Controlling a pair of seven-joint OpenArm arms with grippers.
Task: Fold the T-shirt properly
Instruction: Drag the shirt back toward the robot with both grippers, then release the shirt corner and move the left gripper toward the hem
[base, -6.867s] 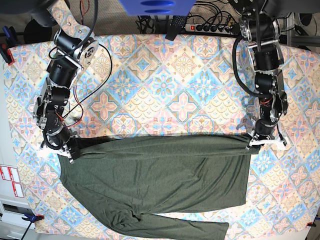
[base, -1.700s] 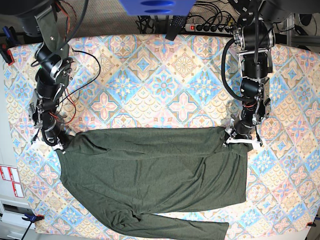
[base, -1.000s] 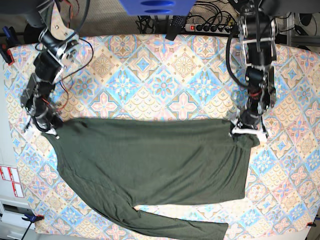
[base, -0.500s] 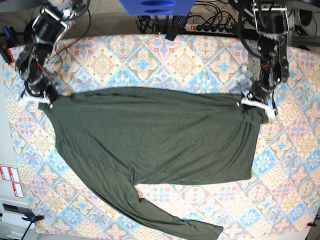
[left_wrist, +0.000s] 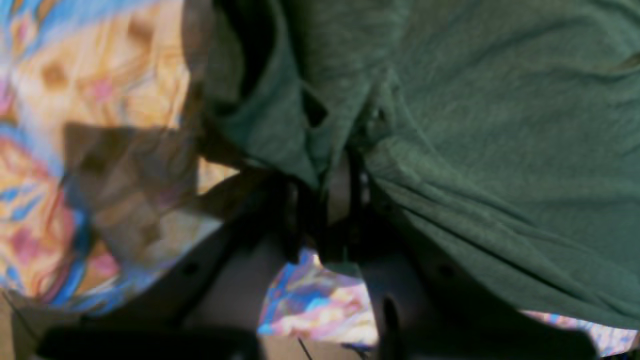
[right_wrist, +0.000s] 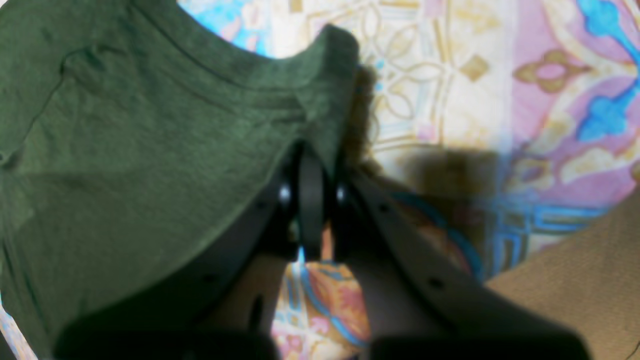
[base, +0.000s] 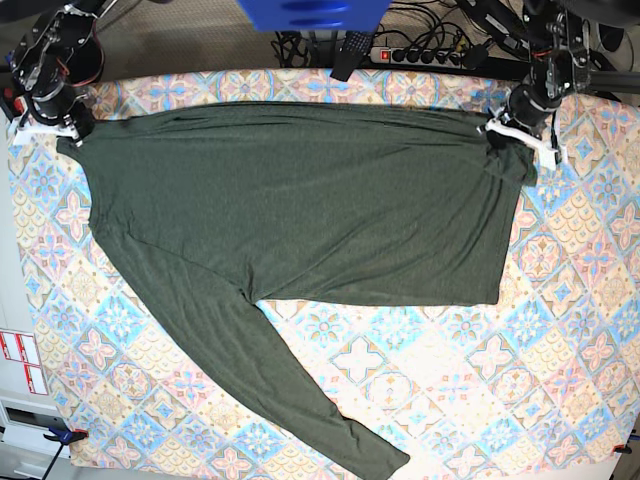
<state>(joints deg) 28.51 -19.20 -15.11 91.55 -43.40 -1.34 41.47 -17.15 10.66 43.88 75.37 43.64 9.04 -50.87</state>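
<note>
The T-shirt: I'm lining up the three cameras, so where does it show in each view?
Base: the T-shirt spreads across the upper half, one sleeve trailing to the bottom edge.
Left wrist: bunched fabric fills the upper right, pinched in the left gripper.
Right wrist: it fills the left side, its edge in the right gripper.
Shared landmark: the patterned tablecloth.

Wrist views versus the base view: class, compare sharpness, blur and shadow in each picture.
Left wrist view: soft and smeared, the T-shirt fabric blurred, the tablecloth pattern washed out, a dark shadow beside the left pincer. Right wrist view: the right pincer is out of focus and casts a shadow on the cloth. Base view: sharp and evenly lit, the T-shirt's weave and the tiles crisp.
</note>
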